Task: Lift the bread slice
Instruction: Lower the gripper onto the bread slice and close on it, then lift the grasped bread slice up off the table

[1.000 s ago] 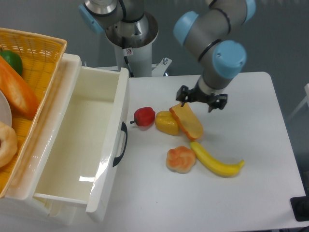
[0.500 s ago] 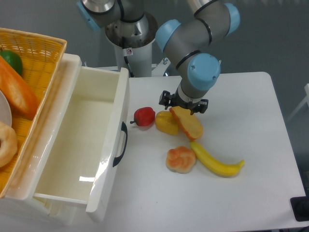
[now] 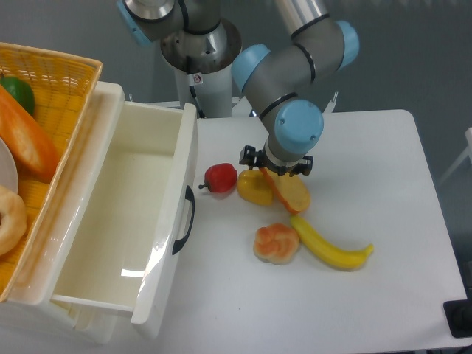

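Observation:
The bread slice (image 3: 291, 194) is a flat orange-tan piece with a darker crust. It leans tilted against the yellow pepper (image 3: 254, 188) in the middle of the white table. My gripper (image 3: 274, 167) hangs directly over the slice's upper end, fingers pointing down, one on each side of it. The jaws look open. The arm's wrist hides the slice's top edge, so I cannot tell whether the fingers touch it.
A red apple (image 3: 220, 178) lies left of the pepper. A round swirled bun (image 3: 276, 243) and a banana (image 3: 329, 247) lie in front. An open white drawer (image 3: 140, 214) stands at left, with a wicker basket (image 3: 63, 81) holding a baguette (image 3: 26, 144) beyond it.
The arm has swung left and down. The gripper moved from the right of the slice to directly over its upper end. The objects on the table have not moved.

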`<state>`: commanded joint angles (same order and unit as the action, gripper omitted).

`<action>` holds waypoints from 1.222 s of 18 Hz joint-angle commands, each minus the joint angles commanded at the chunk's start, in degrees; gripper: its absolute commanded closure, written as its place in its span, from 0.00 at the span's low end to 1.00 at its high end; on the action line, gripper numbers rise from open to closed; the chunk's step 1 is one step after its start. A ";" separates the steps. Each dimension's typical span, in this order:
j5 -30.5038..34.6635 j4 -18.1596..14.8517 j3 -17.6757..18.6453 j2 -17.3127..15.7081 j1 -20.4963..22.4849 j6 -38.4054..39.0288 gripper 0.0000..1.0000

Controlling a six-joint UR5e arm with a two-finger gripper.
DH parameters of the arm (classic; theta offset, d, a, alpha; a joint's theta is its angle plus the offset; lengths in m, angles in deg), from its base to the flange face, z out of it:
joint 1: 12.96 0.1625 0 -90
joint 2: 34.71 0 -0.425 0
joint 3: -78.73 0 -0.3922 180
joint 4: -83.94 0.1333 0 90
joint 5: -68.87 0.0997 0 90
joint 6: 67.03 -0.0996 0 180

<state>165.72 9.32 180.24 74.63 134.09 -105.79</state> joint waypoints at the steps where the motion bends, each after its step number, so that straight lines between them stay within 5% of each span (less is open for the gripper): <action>1: 0.09 0.00 0.00 0.00 0.00 -0.09 0.03; 5: 0.09 0.00 0.09 -0.09 0.00 -0.35 0.09; 15: 0.00 0.00 -0.17 -0.44 0.26 -0.96 0.79; 22: 0.09 -0.35 -2.01 -1.05 1.05 -1.58 0.98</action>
<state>165.81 8.97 178.23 73.57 135.14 -107.37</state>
